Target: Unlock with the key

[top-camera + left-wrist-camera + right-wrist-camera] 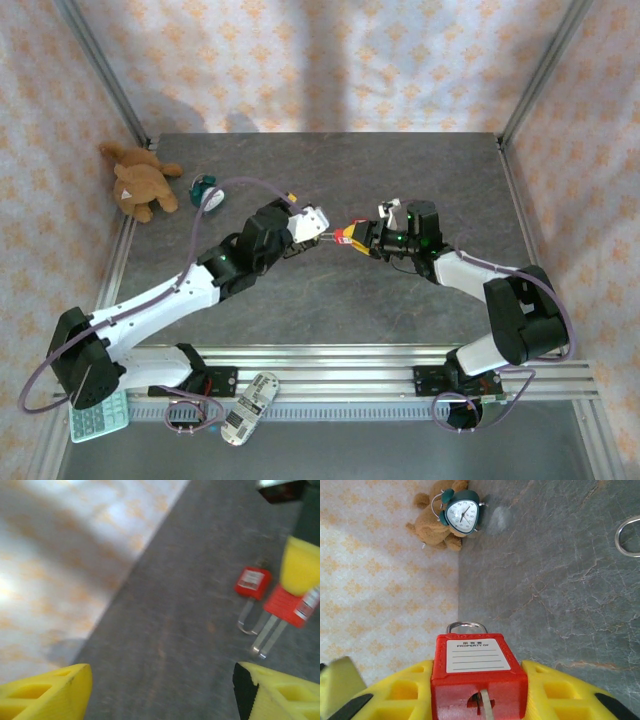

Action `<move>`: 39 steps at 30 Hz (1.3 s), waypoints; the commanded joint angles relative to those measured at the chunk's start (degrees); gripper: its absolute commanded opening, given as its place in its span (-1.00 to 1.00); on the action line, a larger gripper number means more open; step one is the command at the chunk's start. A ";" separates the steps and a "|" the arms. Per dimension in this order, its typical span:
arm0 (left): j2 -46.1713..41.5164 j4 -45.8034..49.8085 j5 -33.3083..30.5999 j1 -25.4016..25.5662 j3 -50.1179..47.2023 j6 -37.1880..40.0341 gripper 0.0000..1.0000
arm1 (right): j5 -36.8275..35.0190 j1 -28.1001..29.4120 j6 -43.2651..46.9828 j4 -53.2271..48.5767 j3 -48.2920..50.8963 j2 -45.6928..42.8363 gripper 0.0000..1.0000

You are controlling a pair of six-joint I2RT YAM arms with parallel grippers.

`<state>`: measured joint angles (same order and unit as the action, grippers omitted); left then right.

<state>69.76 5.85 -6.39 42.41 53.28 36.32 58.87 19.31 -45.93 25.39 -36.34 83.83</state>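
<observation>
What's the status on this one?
Left hand open, empty, facing padlock. Right hand shut on padlock, shackle looks closed. No obstruction seen.

teddy bear (140,182) | alarm clock (204,189) — just beside it | calculator (98,416) | remote (250,406)

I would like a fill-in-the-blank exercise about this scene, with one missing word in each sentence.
1. The right gripper is shut on a ____ padlock.
2. The padlock's label reads "PROPERTY ____".
3. The brown soft toy beside the alarm clock is a teddy ____.
4. The left gripper is ____, not shut, and holds nothing.

Missing words: red; OF; bear; open.
</observation>
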 commanded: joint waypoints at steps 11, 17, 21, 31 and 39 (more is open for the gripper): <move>8.44 18.64 19.30 -2.57 7.19 2.45 0.45 | -1.84 0.95 5.34 -4.49 -1.63 -3.49 -0.45; 8.42 16.03 22.89 -2.69 4.52 8.65 0.53 | -2.65 1.56 7.56 -8.23 -1.97 -5.28 -0.45; 8.70 13.97 23.27 -2.86 3.07 11.83 0.53 | -3.75 2.30 10.53 -11.87 -1.91 -6.79 -0.45; 12.03 3.32 20.73 -2.90 1.17 9.13 0.19 | -3.31 3.15 11.51 -12.28 -0.86 -7.66 -0.46; 14.59 4.88 21.97 -3.01 2.61 8.18 -0.14 | -3.52 3.31 11.04 -11.37 -0.40 -7.39 -0.47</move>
<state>83.44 12.08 14.83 39.97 55.11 44.86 55.64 22.22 -35.86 12.56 -36.49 77.82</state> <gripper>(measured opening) 0.444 0.346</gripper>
